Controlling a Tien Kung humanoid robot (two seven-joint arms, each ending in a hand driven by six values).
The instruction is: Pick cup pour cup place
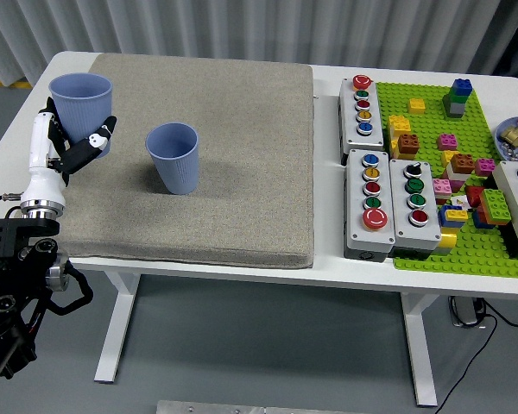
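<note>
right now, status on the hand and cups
Left hand shut on held cup, upright at mat's left edge. Second cup stands apart, mid-mat. Nothing between them.

Both cups, the one in my left hand [69, 147] at [80, 102] and the free one [174, 157], look like matt blue plastic. The mat [216, 164] is coarse grey cloth. The table [328, 259] is smooth white. My hand's shell is glossy white and black plastic.

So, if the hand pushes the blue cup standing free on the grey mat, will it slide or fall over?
The free cup would probably tip rather than slide: it is tall, with a base narrower than its rim, and the grey mat looks rough. It seems a thin plastic cup, so likely light. Once down, it may roll in a curve.
</note>
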